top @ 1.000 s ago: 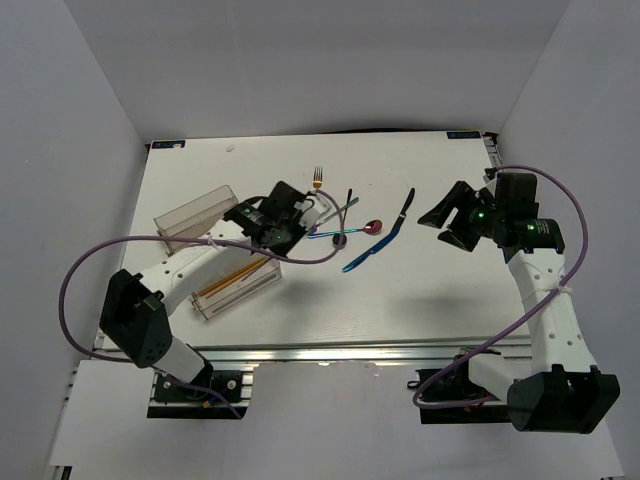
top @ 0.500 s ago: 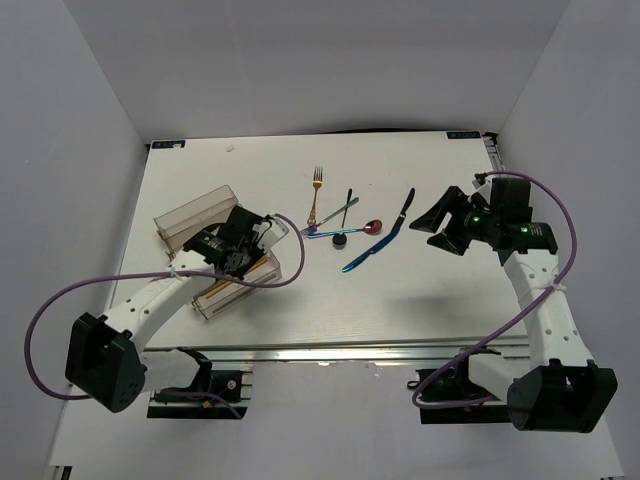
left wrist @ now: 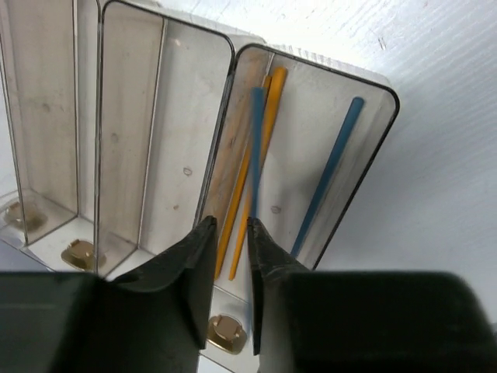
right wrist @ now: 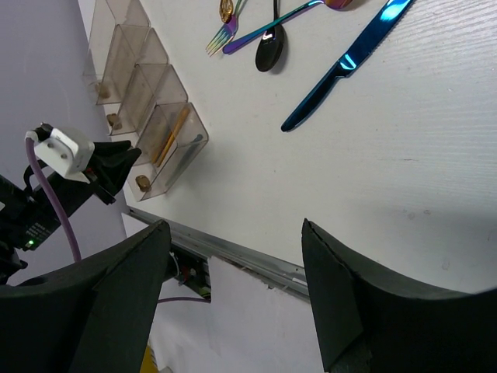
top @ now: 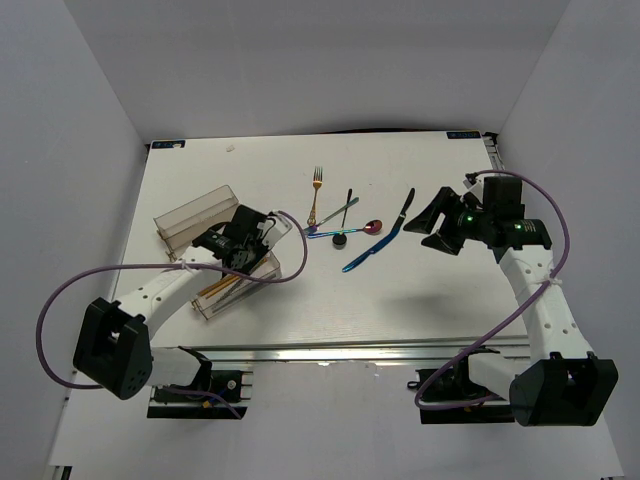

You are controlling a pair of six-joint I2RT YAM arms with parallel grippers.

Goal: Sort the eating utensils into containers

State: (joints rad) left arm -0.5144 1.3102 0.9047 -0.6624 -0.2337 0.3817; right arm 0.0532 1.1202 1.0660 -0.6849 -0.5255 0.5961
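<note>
The clear tray lies at the left. In the left wrist view its rightmost compartment holds two gold sticks and two blue sticks. The other compartments in view look empty. My left gripper hangs over that compartment, jaws a narrow gap apart with a blue stick between them. A gold fork, black spoon, iridescent fork, pink-bowled spoon, blue knife and black knife lie mid-table. My right gripper is wide open and empty, right of them.
The right wrist view shows the blue knife, black spoon, the tray and the table's metal front rail. White walls enclose the table on three sides.
My left gripper has moved left from the loose utensils to above the tray's rightmost compartment. My right gripper has shifted slightly left, still open.
</note>
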